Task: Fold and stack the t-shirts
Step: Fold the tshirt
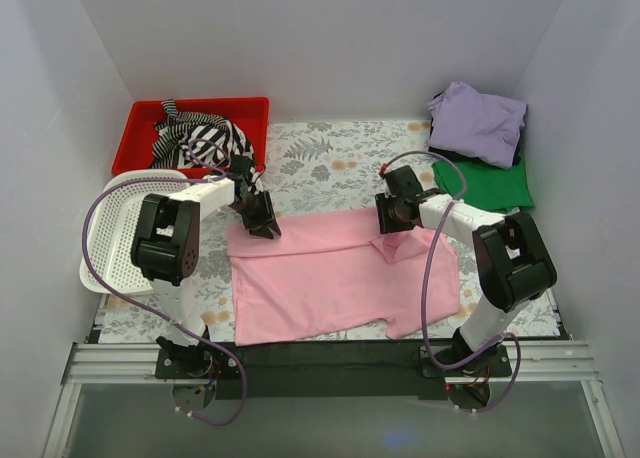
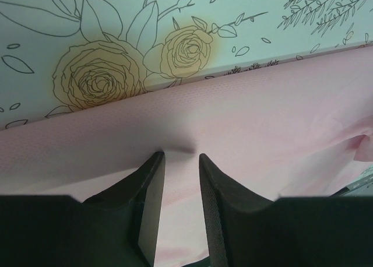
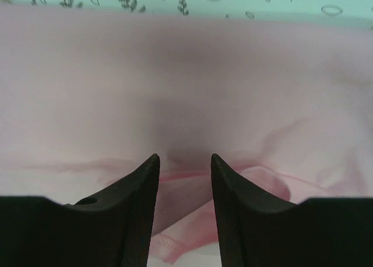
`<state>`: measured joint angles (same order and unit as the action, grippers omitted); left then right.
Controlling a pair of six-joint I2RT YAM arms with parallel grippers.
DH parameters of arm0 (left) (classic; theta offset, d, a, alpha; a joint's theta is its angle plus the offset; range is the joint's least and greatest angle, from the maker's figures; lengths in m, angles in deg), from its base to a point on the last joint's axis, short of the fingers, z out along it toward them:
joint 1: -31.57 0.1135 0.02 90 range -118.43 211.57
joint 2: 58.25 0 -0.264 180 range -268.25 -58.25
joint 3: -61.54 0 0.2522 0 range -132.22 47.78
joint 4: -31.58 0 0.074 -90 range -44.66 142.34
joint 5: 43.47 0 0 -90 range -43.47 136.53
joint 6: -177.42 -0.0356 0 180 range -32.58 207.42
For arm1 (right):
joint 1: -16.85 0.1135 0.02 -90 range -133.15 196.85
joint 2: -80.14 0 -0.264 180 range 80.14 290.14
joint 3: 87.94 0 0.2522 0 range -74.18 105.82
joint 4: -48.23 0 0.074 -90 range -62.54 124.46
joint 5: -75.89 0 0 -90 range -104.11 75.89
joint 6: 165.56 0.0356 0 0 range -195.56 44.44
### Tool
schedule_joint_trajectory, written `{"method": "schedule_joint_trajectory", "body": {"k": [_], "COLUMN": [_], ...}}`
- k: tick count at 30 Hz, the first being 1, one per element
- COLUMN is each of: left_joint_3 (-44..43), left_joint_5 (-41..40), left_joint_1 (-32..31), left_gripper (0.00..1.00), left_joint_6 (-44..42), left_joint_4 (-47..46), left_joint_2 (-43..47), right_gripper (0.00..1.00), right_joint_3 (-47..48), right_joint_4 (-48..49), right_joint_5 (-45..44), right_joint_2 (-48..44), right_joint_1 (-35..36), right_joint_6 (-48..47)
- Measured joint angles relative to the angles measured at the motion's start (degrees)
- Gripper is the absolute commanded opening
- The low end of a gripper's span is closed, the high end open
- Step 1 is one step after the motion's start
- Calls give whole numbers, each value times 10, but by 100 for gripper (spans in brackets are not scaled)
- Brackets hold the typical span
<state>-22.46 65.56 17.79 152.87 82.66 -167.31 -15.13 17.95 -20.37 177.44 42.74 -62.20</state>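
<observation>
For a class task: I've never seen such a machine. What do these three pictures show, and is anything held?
Two robot arms are bolted to a table. The wide picture looks down from above; the close-ups come from wrist cameras, the black prongs being claw fingers. The left claw and right claw sit slightly open near the far edge of a pink t-shirt; nothing is lifted. A lavender t-shirt lies on a green t-shirt, far right. At left: a red bin of striped cloth, a white basket.

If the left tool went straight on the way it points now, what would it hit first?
The light pink cotton t-shirt, near its edge: the cloth lies right ahead of the left tool, though exact depth is unclear.
</observation>
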Motion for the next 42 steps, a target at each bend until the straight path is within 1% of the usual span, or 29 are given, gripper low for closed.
{"method": "schedule_joint_trajectory", "body": {"k": [4,14,23,26,30,32,34,36,37,38,39,40,42], "left_joint_3": [0,-8,-13,-14,-14,-14,-14,-15,-15,-15,-15,-15,-19], "left_joint_5": [4,4,5,5,4,3,3,3,3,4,6,14,15], "left_joint_1": [0,0,0,0,0,0,0,0,-1,-1,-2,-3,-6], "left_gripper": [33,31,29,28,27,28,31,33,36,45,66,81,81], "left_joint_6": [2,3,-1,-3,-5,-5,-5,-3,-1,0,1,0,2], "left_joint_4": [-2,5,12,13,14,14,14,13,13,12,11,7,3], "left_joint_2": [0,-7,-11,-12,-12,-12,-12,-12,-11,-10,-10,-8,3], "right_gripper": [47,47,46,46,46,47,50,52,52,52,52,52,52], "right_joint_3": [-34,-103,-202,-231,-242,-236,-215,-174,-152,-129,-111,-96,-74], "right_joint_4": [-19,-66,-130,-152,-177,-176,-175,-174,-166,-155,-141,-123,-99], "right_joint_5": [5,25,44,37,23,16,0,-22,-33,-43,-49,-55,-60], "right_joint_2": [-32,-158,-278,-324,-374,-388,-382,-349,-325,-300,-276,-252,-212], "right_joint_1": [0,0,10,18,22,23,23,23,22,22,20,19,17], "right_joint_6": [2,21,84,113,143,150,148,137,131,123,115,106,92]}}
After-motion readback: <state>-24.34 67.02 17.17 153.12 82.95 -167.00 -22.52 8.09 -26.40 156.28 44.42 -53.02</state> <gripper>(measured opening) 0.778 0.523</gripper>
